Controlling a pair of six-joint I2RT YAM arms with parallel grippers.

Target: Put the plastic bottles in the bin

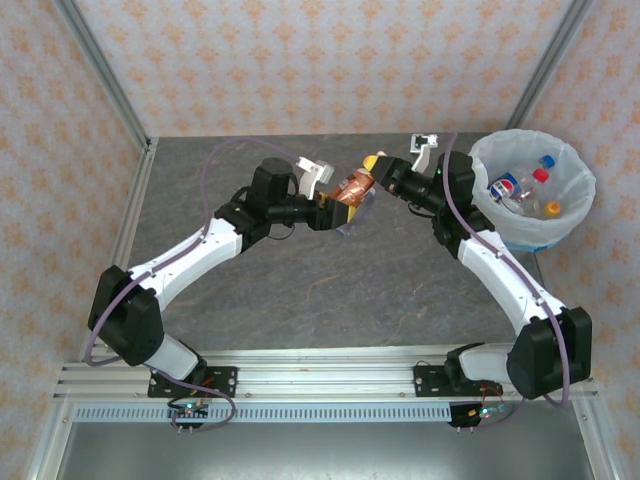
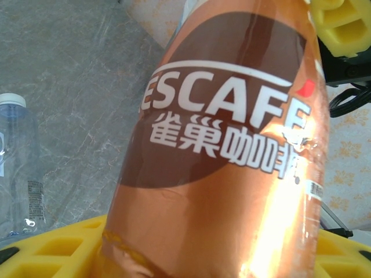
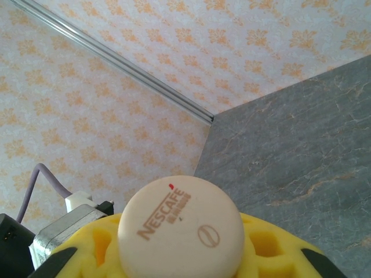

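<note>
Grey marbled table (image 1: pixel 300 290), enclosed by orange-patterned walls (image 1: pixel 330 60). Above its rear centre, a brown-labelled plastic bottle with tan cap (image 1: pixel 352 188) is pinched near its base by the left gripper (image 1: pixel 335 207). The right gripper (image 1: pixel 378 170) flanks the cap end; whether it presses cannot be told. A white-capped clear bottle (image 2: pixel 13 168) lies on the table nearby. The white-bagged round bin (image 1: pixel 582 180), at the rear right corner, holds several bottles (image 1: pixel 520 188).

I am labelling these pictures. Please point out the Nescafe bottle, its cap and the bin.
Nescafe bottle (image 2: pixel 226 145): left wrist view, on its orange label.
cap (image 3: pixel 181 226): right wrist view, on its flat top.
bin (image 1: pixel 525 140): top external view, on its bagged rim.
</note>
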